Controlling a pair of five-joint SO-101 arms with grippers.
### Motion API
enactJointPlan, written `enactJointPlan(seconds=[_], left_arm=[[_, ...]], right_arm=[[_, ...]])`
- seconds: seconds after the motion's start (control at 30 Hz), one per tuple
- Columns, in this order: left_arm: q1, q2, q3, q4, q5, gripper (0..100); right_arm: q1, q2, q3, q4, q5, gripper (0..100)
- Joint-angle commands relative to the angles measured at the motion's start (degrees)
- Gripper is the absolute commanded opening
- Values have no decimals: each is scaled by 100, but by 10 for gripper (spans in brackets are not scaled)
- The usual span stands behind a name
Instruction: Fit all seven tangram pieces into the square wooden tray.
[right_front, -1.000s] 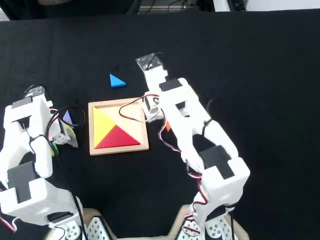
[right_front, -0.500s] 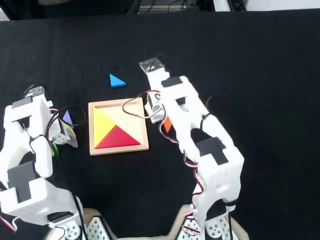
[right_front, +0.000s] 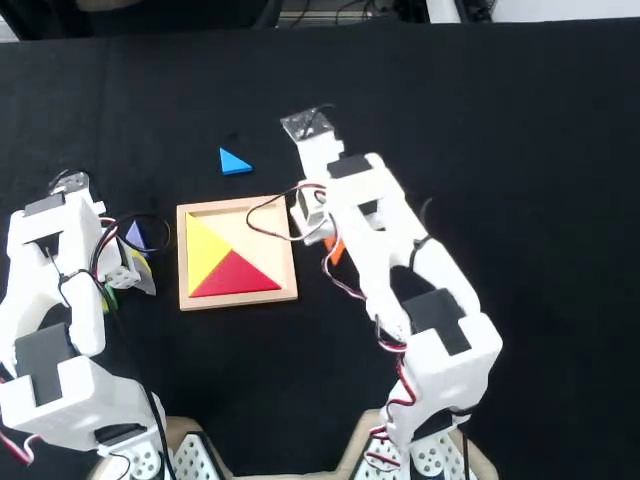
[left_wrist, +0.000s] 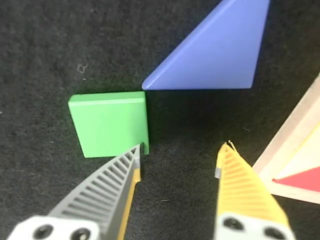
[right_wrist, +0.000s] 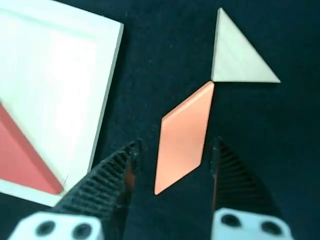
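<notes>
The square wooden tray (right_front: 237, 204) holds a yellow triangle (right_front: 207, 249) and a red triangle (right_front: 238, 272). My right gripper (right_wrist: 176, 145) is open, with a finger on either side of the orange parallelogram (right_wrist: 183, 137), which peeks out beside the arm (right_front: 336, 250). A pale triangle (right_wrist: 239, 55) touches the parallelogram's far tip. Left of the tray, my left gripper (left_wrist: 182, 150) is open, low over the cloth. Its grey fingertip (left_wrist: 127, 162) is at the corner of the green square (left_wrist: 110, 122). A purple triangle (left_wrist: 217, 52) lies just beyond, and it shows left of the tray from above (right_front: 135, 235).
A small blue triangle (right_front: 235, 162) lies on the black cloth behind the tray. The tray's rim (left_wrist: 295, 150) is close beside my left gripper's yellow finger (left_wrist: 242, 185). The tray's edge (right_wrist: 95, 100) runs beside my right gripper. Open cloth spreads to the right and far side.
The right arm has shifted a little to the right over the orange parallelogram. The left arm and the pieces have stayed where they were.
</notes>
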Motion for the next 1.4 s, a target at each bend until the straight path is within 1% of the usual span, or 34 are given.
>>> enactJointPlan(seconds=[0.0,0.23,0.37,0.63,0.9,1.03,1.17,1.27,1.37], left_arm=[[-40,-26,-4,-18,53,242],[-40,-26,-4,-9,53,242],[-40,-26,-4,-9,53,242],[-40,-26,-4,-9,53,242],[-40,-26,-4,-9,44,242],[-40,-26,-4,-9,44,242],[-40,-26,-4,-9,53,242],[-40,-26,-4,-9,53,242],[-40,-26,-4,-9,53,242]], right_arm=[[-211,-321,-13,-97,79,211],[-220,-224,-22,-132,114,211],[-202,198,-189,-167,114,211],[-193,971,-857,185,105,211],[-193,1077,-892,193,88,211],[-193,919,-927,299,79,211],[-387,40,-743,527,79,211],[-527,-444,-92,44,114,211],[-536,-514,277,-369,123,211]])
